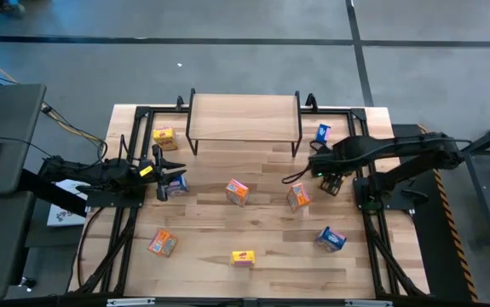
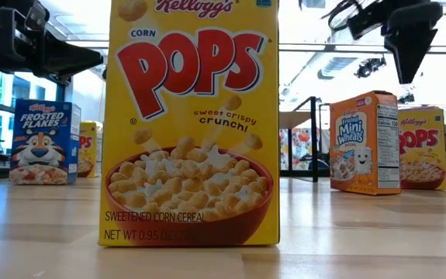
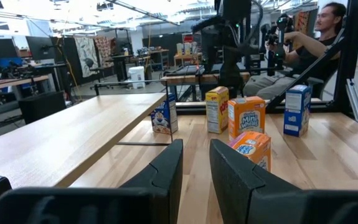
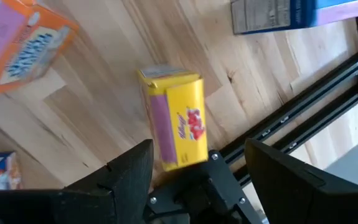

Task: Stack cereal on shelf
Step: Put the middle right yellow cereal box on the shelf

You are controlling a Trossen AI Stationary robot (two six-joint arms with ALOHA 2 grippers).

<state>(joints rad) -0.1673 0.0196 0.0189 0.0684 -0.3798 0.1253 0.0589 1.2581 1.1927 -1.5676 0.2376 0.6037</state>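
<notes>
- Risk: right gripper [image 1: 331, 182] hung above upright yellow cereal box [image 4: 177, 124], jaws open and empty; an off-centre descent could tip the box or knock it toward the black frame rail [image 4: 303, 118] just beside it.
- Risk: light box, smooth faces; a weak or skewed pinch could let it twist or slip en route to the shelf [image 1: 245, 118].
- Risk: orange box [image 1: 298, 197] near; arm swing could clip it.
- Left gripper [image 1: 175, 176]: slightly open, empty, waiting at counter's left.
- Cereal: small rectangular cardboard boxes, glossy print; blue, orange, yellow; scattered on counter [image 1: 270, 273], none on shelf.
- Shelf: pale wood plank top, thin black wire legs, at counter's far edge.
- Counter: light wood planks, matte.
</notes>
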